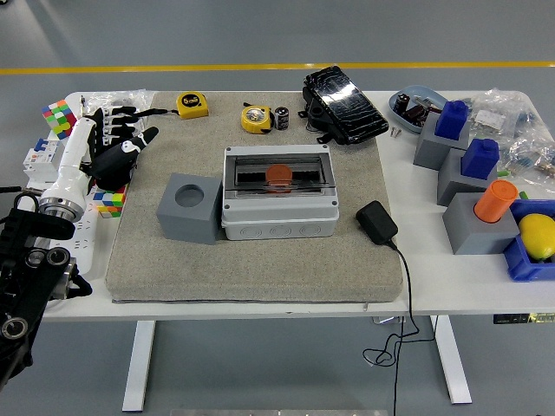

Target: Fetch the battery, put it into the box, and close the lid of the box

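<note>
A grey box (pixel 278 217) stands mid-mat. Its clear lid (pixel 277 173) lies flat over it, and an orange round object (pixel 278 173) shows beneath. A small black cylindrical battery (pixel 282 118) stands at the back of the mat beside a yellow tape measure (pixel 256 118). My left hand (pixel 120 139) hovers at the mat's far left corner, well left of the box. Its black fingers (pixel 115 113) are spread and hold nothing. The right arm does not appear.
A grey cube with a round hole (pixel 189 206) sits left of the box. A black charger (pixel 376 222) with its cable lies to the right, a black device (pixel 343 104) behind. Puzzle cubes (pixel 59 116) lie near my left arm. Grey blocks (pixel 473 227) and a lemon (pixel 538 236) stand far right.
</note>
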Controlling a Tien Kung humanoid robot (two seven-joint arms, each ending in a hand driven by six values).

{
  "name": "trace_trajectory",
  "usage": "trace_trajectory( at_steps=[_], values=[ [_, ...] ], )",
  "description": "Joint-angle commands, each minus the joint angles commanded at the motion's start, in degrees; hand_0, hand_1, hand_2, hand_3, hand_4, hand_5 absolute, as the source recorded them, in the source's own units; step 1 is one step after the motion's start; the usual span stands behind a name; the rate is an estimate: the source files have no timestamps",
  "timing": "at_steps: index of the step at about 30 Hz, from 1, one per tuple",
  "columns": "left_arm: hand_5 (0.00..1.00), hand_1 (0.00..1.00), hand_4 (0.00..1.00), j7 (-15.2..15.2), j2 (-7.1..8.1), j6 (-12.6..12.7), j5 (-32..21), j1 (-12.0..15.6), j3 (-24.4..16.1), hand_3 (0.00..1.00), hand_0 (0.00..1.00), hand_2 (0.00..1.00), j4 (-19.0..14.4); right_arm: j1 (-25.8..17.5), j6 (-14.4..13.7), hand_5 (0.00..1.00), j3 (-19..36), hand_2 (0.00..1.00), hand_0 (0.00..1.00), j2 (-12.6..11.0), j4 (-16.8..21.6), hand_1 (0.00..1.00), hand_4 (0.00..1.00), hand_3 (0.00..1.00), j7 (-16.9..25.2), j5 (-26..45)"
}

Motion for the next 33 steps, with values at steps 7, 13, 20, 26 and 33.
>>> trace_trajectory(
  at_steps=[7,13,20,26,33],
  values=[
    [0.461,0.678,0.998,0.3,0.06,-0.2,0.4,1.5,0.9,0.696,0.576,0.694,0.5,-0.8,-0.1,0.477,-0.4,0.578,0.558,1.0,-0.1,0.590,0.920,0.545,0.1,0.0],
    [0.459,0.679,0.998,0.3,0.54,-0.4,0.8,2.9,1.3,0.699,0.578,0.693,1.2,-1.4,-0.2,0.480,-2.1,0.579,0.557,1.7,-0.3,0.590,0.919,0.545,0.0,0.7],
    [0.461,0.678,0.998,0.3,0.70,-0.6,1.5,4.3,1.3,0.699,0.578,0.694,2.3,-2.0,-0.2,0.482,-5.4,0.583,0.555,1.9,-0.5,0.591,0.920,0.545,-0.3,2.1],
    [0.460,0.678,0.998,0.2,0.68,-0.8,1.6,5.6,1.2,0.702,0.578,0.693,2.8,-3.2,-0.1,0.485,-7.0,0.585,0.555,2.7,-0.5,0.591,0.922,0.545,-0.4,2.3],
    [0.461,0.678,0.998,0.3,1.04,-1.0,2.0,7.2,1.8,0.707,0.578,0.693,3.5,-5.8,-0.3,0.486,-3.5,0.585,0.557,4.4,-1.0,0.592,0.922,0.545,-0.3,1.4]
  ],
)
